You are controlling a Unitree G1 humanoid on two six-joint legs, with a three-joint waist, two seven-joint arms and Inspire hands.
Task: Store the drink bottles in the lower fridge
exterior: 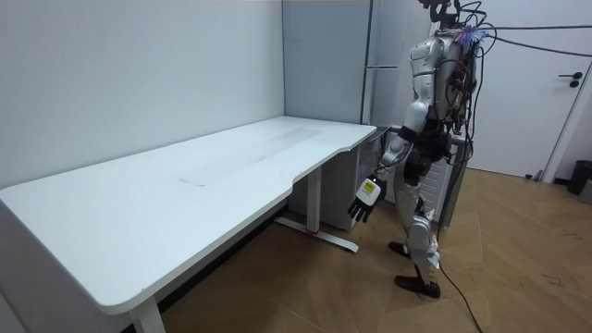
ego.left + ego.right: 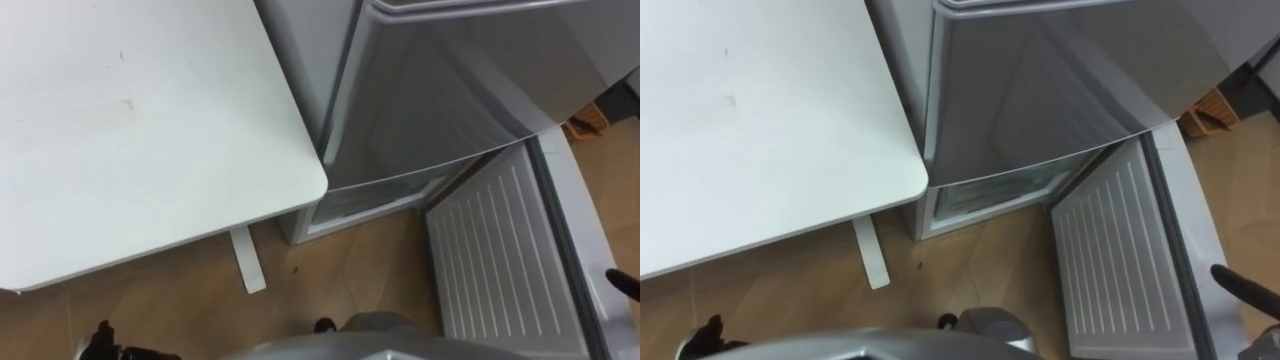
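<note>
While I am standing at the one fridge (image 2: pixel 1040 90), its lower door (image 2: pixel 500 260) is hanging open; left hand (image 1: pixel 363 199) is dangling relaxed; right hand (image 2: pixel 1240 282): open, beside that door.

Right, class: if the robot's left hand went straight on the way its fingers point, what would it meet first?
The left hand hangs pointing down, so probably the wooden floor, beside the table's white foot; depth is unclear.
</note>
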